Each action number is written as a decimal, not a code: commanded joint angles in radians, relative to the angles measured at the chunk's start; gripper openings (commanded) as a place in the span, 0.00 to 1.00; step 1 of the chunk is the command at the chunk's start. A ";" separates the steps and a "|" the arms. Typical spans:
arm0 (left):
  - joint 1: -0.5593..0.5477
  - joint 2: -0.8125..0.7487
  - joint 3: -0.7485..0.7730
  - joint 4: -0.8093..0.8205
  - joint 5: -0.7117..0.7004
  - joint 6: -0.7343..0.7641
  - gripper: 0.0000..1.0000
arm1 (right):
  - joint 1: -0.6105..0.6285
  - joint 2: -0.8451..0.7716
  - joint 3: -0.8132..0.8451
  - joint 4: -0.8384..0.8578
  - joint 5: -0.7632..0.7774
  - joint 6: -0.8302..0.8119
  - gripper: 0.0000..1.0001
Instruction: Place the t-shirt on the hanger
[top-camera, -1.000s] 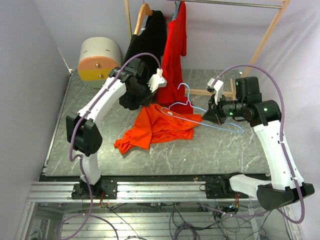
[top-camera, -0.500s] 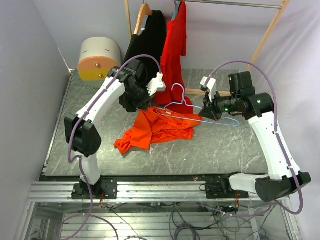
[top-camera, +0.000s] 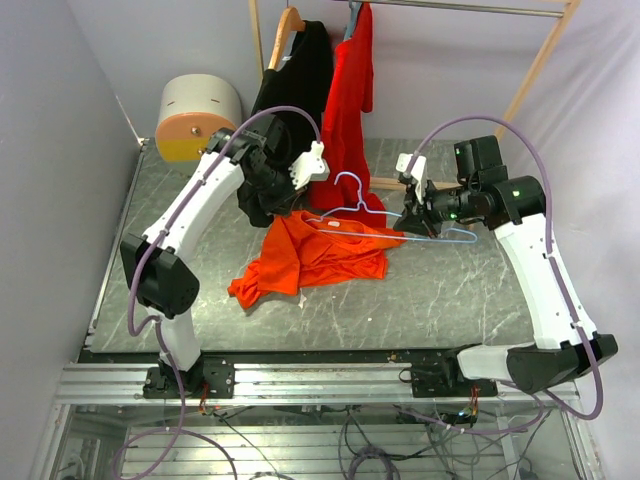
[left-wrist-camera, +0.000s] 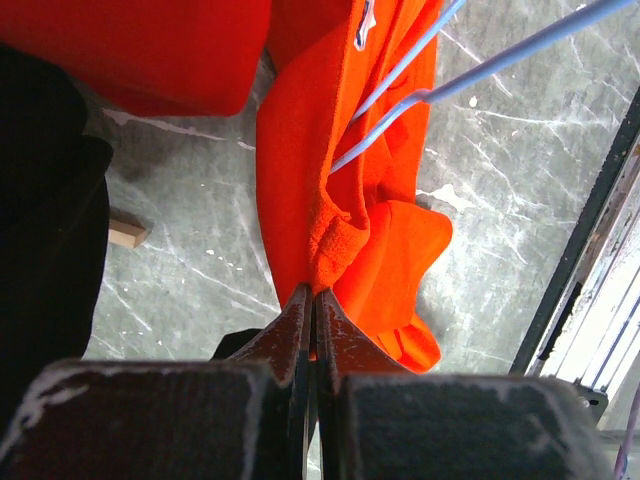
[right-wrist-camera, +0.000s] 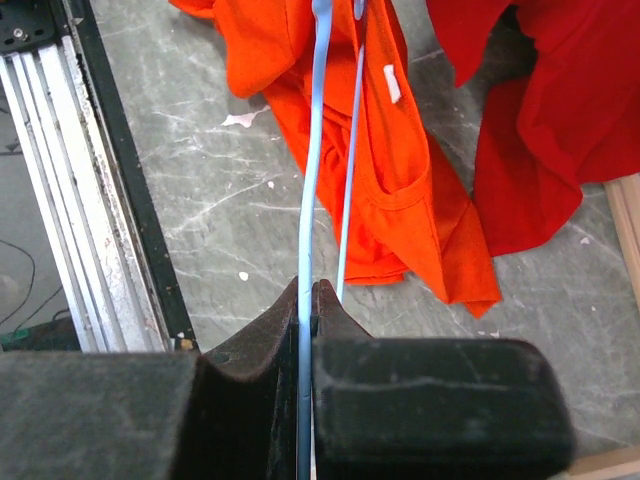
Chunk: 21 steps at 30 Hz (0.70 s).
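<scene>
The orange t-shirt (top-camera: 310, 252) lies crumpled mid-table, its upper edge lifted. My left gripper (top-camera: 279, 212) is shut on that edge; in the left wrist view (left-wrist-camera: 313, 293) the cloth (left-wrist-camera: 345, 190) hangs from the closed jaws. The pale-blue wire hanger (top-camera: 375, 218) is held in the air over the shirt, hook up. My right gripper (top-camera: 412, 222) is shut on its upper shoulder wire; in the right wrist view (right-wrist-camera: 308, 292) the wire (right-wrist-camera: 313, 150) runs between the jaws toward the shirt (right-wrist-camera: 385, 150). One hanger end reaches into the shirt's neck (left-wrist-camera: 395, 100).
A red shirt (top-camera: 347, 110) and a black garment (top-camera: 290, 90) on a wooden hanger hang from a wooden rack (top-camera: 530, 70) at the back. A cream and orange drum (top-camera: 197, 118) stands back left. A metal rail (top-camera: 300, 380) borders the near edge.
My right gripper has carried the hanger slightly left, toward the shirt. My left gripper has lifted the shirt's upper edge slightly and shifted back.
</scene>
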 joint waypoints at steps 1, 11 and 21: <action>0.009 -0.035 0.060 -0.033 -0.014 0.013 0.07 | 0.008 0.008 -0.002 -0.025 -0.029 -0.047 0.00; 0.001 -0.016 0.139 -0.073 0.012 0.004 0.07 | 0.029 0.076 0.028 -0.011 -0.040 -0.110 0.00; -0.018 -0.010 0.193 -0.116 0.030 -0.003 0.07 | 0.103 0.007 -0.186 0.302 0.015 -0.041 0.00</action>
